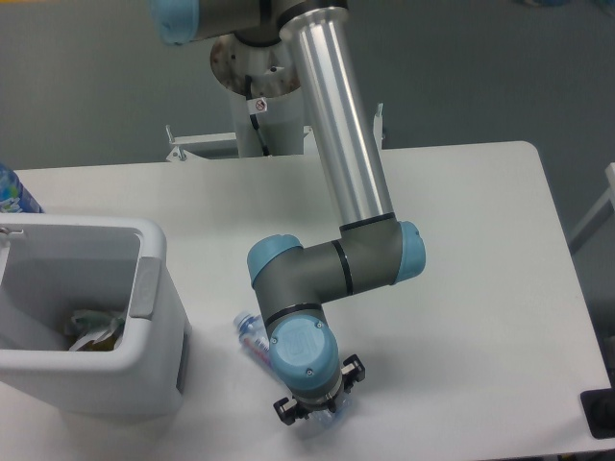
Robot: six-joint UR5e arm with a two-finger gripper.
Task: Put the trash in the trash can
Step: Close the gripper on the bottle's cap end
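Bottle: one clear crushed plastic bottle [254, 336] lies on the counter [480, 269], cap end pointing up-left toward the bin, its lower end hidden under the arm's wrist.
Label: a red and blue band shows on the bottle; the print is too small to read.
Pincer: the pincer [317, 415] points straight down over the bottle's lower end, a black finger showing on either side of the clear plastic; from this angle I cannot tell whether the fingers are pressed onto it or only straddling it.
Arm: one arm [336, 173], a silver tube with grey joints and light blue caps, reaches from its pedestal at the back down to the front of the counter.
Sticker: a small round red-and-white sticker sits on the pedestal [259, 104]; no words can be made out.
Trash can: one white rectangular bin [154, 375] with rounded corners and a grey panel on its right rim stands at the left of the counter, near the bottle but not touching it.
Inside the bin: one crumpled white piece with a green mark [94, 328] lies at the bottom.
Counter: white, smooth, with rounded corners.
Room: grey floor behind the counter; a blue-patterned object [13, 192] peeks in at the left edge.
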